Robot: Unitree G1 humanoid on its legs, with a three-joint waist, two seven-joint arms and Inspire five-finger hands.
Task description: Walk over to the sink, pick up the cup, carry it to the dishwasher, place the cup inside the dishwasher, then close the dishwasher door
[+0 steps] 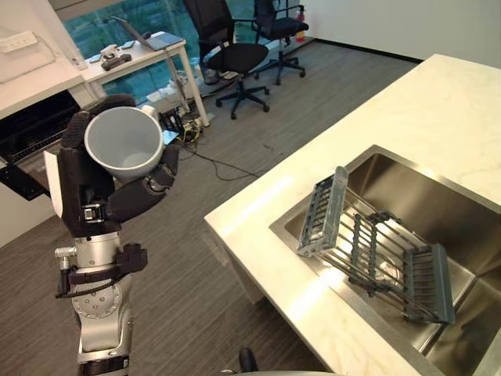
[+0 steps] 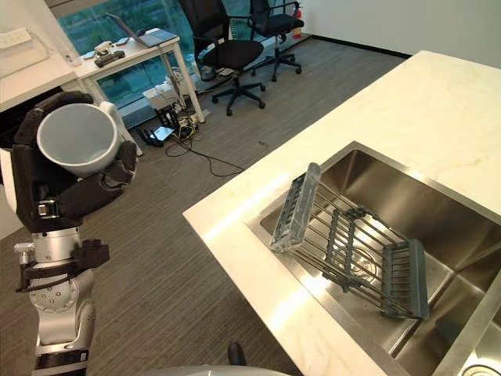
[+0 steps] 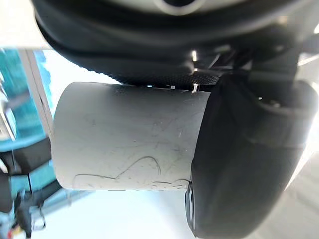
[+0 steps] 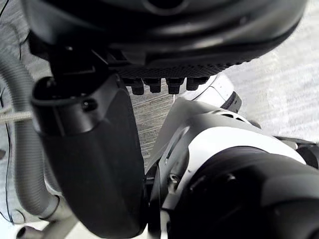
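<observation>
- Dishwasher (image 1: 27, 145): at the far left, its door down and its dark inside open, beyond the hand that carries the cup and to its left.
- Left hand (image 1: 82, 192): raised in front of the robot and closed round the cup (image 1: 125, 145), with the fingers behind the wall and the thumb across the front.
- Cup: held clear of the sink, mouth up and tipped a little toward the camera, so its long axis is near upright. It looks empty.
- The coming move, as I judge it, is the carry to the left. The cup is already on the side nearer the dishwasher, so no hand-over seems needed.
- Sink (image 1: 438, 204): at the right, set in the counter (image 1: 423, 110), with a wire rack (image 1: 376, 251) lying across it, well apart from the cup.
- Right hand (image 4: 164, 35): low by the robot's side, and it is open.
- The eye views give the cup's mouth and the dishwasher. The left wrist view gives the cup's side wall (image 3: 124, 137) pressed against the palm.
</observation>
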